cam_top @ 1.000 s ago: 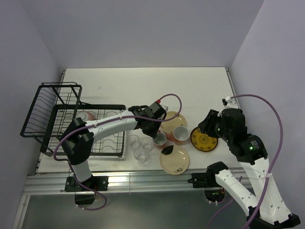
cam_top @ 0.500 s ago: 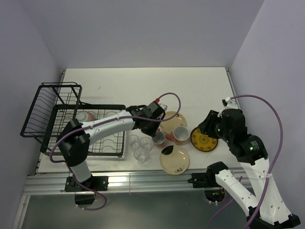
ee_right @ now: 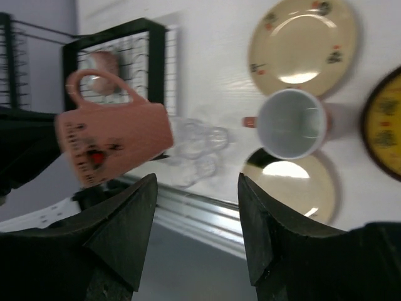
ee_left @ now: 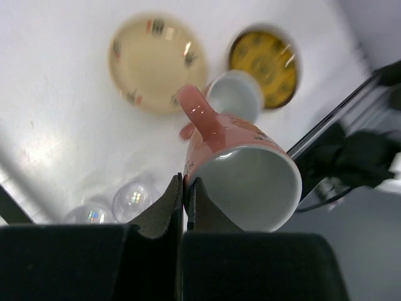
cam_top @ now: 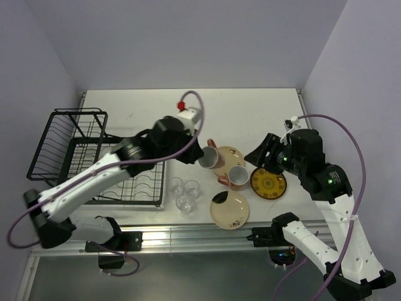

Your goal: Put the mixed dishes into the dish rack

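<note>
My left gripper [cam_top: 200,157] is shut on the rim of a pink mug [cam_top: 210,157], which hangs tilted in the air above the table; its wrist view shows the fingers [ee_left: 172,200] pinching the mug wall [ee_left: 244,175]. The second pink mug [cam_top: 237,177] stands on the table between two cream floral plates [cam_top: 230,153] [cam_top: 230,211]. The yellow-and-dark plate [cam_top: 268,182] lies to its right. Three clear glasses [cam_top: 185,193] stand left of the front plate. The black dish rack [cam_top: 69,147] is at the left. My right gripper [cam_top: 257,157] is open and empty, raised above the plates.
A round pinkish dish [cam_top: 109,152] lies on the rack's grid base. The right wrist view shows the held mug [ee_right: 113,141], the standing mug [ee_right: 291,124], the glasses [ee_right: 197,147] and the rack corner [ee_right: 125,50]. The table's metal front rail [cam_top: 188,238] runs below.
My left arm has risen and lifted the pink mug off the table, tilting it. My right gripper has shifted slightly left.
</note>
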You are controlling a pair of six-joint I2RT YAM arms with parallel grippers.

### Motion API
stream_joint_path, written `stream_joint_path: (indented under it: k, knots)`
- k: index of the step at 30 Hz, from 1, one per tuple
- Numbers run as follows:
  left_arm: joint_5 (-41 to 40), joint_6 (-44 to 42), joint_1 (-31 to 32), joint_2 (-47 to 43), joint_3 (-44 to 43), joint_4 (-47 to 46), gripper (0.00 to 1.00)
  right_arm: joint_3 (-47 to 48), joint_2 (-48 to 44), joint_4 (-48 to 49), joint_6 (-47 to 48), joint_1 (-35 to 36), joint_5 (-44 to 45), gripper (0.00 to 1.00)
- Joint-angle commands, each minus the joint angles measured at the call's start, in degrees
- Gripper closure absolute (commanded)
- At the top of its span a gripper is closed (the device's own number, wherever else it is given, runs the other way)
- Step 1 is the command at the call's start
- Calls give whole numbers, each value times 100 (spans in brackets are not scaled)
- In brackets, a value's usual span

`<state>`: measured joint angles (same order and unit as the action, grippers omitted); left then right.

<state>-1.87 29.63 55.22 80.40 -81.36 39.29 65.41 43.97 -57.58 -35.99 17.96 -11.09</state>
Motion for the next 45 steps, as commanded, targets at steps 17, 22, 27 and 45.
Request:
stream_joint_path:
  k: [17, 22, 27, 45]
  knots:
    - [-1676, -405, 15, -3101, 1782, -4244, 100, -723, 770, 6425, -5462, 656, -2056, 16]
    - [-1755, -467, 15, -3004, 1720, -4605, 100, -353, 1421, 6786, -5515, 1113, -1880, 13]
    - [-2124, -2, 15, -3197, 1905, -5080, 100, -660, 1536, 7496, -5778, 1131, -1808, 11]
    - [-2309, 658, 15, -3347, 2247, -5616, 100, 411, 2696, 8791, -6052, 1368, -1985, 12]
